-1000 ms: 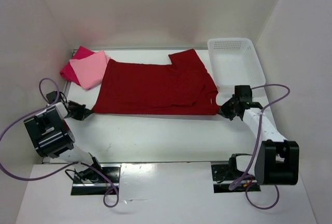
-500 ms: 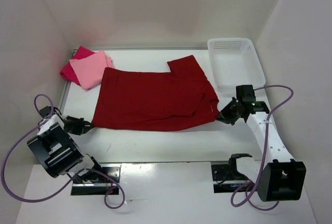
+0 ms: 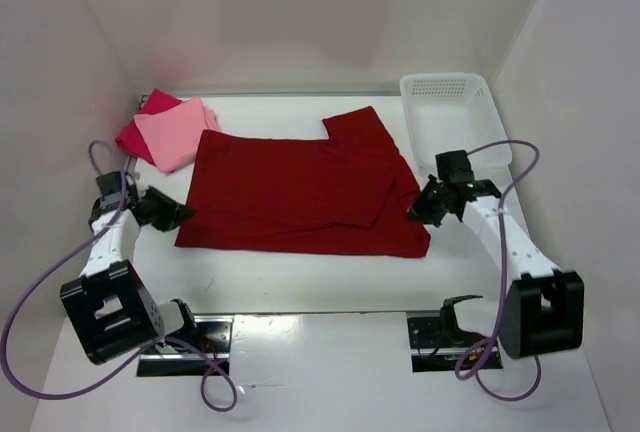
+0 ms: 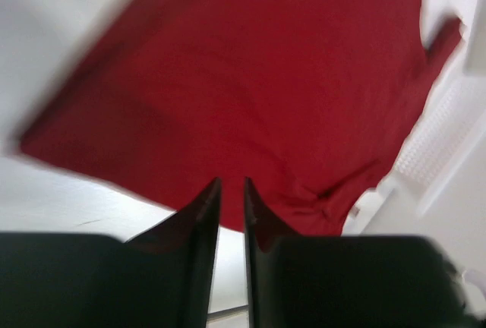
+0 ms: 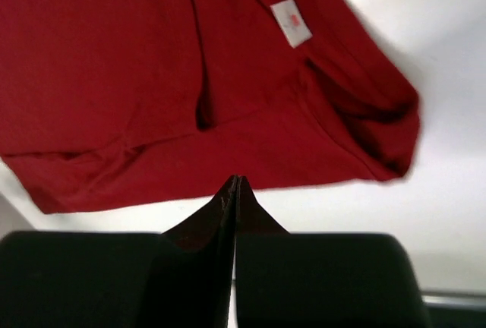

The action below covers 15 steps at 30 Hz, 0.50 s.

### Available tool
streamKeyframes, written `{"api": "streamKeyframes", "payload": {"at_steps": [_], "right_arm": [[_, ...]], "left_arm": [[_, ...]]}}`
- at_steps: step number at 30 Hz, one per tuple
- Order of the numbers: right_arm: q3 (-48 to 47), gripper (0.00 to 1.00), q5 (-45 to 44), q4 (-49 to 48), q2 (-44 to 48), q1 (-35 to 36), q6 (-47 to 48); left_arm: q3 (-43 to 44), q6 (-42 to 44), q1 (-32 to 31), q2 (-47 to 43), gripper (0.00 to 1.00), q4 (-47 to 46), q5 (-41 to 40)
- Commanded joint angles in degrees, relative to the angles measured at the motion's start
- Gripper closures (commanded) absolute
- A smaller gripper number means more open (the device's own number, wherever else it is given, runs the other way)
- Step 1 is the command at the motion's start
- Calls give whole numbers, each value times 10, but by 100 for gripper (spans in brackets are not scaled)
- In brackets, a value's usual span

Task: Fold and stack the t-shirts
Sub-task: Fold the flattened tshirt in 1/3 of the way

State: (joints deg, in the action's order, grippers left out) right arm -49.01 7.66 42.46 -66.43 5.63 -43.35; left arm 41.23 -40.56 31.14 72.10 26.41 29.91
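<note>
On the table (image 3: 300,277), the dark red shirt (image 3: 300,192) looks limp and light, best pinched at its near corners; left gripper (image 3: 185,214) barely parted, right gripper (image 3: 412,214) pressed together.

Bright light, soft shadows, left wrist view blurred (dark red t-shirt (image 4: 250,77) edges smeared), right wrist sharper.

Lab-style robot test cell, by the look of it: white table (image 3: 300,272) boxed in by plain white panels (image 3: 300,22) across the top and down both sides of the frame. Left arm (image 3: 113,244) and right arm (image 3: 505,242) bolted to metal plates (image 3: 185,335) along the bottom edge, purple cables (image 3: 500,143) looping loose. Props laid out on the surface — white lattice basket (image 3: 445,79) upper right, dark red t-shirt (image 3: 290,197) spread at centre, pale pink t-shirt (image 3: 175,132) folded upper left.
</note>
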Motion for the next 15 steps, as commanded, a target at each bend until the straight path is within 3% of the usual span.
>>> {"api": "streamKeyframes", "payload": {"at_steps": [1,3,6,7,10,15], "right_arm": [[17,100,26,-130,-59,43,12],[17,100,26,-153,-109,62,12],[17,100,21,-189,-161,95,12],[17,100,21,-194,-172,95,12],[30,100,21,-225,-200,101,6],[19,100,21,-245,-251,109,6]], "left_arm": [[32,-6,-112,-47,82,-77,-32],[40,-18,-195,-47,92,-93,-45],[56,-25,-277,-4,98,-105,-51],[56,-34,-334,12,100,-112,-56],[61,-56,-450,36,100,-126,-92],[67,-80,-561,99,100,-141,-125]]}}
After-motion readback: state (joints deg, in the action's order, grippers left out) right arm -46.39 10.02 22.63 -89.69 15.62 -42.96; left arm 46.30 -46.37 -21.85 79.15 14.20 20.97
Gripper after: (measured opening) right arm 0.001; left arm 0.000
